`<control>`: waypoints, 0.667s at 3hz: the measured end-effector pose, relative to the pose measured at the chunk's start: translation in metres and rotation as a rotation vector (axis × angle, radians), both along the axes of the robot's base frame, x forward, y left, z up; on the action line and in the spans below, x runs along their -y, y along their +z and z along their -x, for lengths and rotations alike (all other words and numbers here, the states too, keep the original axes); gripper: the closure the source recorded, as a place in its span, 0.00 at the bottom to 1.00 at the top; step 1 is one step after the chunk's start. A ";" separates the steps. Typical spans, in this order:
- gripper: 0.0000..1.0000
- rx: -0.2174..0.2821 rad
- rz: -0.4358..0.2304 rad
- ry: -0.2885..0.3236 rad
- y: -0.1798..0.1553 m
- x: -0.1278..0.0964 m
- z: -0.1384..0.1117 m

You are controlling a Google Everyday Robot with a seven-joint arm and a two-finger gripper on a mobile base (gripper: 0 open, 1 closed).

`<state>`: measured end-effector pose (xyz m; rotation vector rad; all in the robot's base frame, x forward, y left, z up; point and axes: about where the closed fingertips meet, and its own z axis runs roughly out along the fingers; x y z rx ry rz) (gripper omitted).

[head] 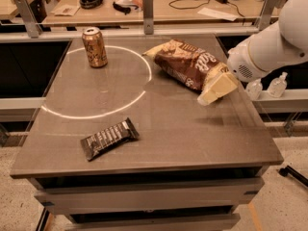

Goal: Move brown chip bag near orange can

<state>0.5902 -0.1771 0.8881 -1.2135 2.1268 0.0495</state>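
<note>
The brown chip bag (185, 64) lies on the desk (192, 138), right of centre in the upper half of the frame. The cream gripper (216, 89) sits at its lower right end, reaching in from the white arm (274, 42) at the right edge. The orange can (95, 47) stands upright at upper left, well apart from the bag. A dark wrapped bar (109, 138) lies at lower left.

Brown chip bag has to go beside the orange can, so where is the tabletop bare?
Bare tabletop lies between the copper-orange drink can and the crinkled dark-brown foil chip bag, and in front of the can down to the flat dark wrapped bar. It is crowded at the bag's right end, where the cream gripper hangs.
</note>
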 end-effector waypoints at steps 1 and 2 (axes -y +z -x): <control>0.00 -0.003 -0.016 0.019 -0.007 -0.014 -0.014; 0.00 -0.003 -0.015 0.029 -0.013 -0.021 -0.029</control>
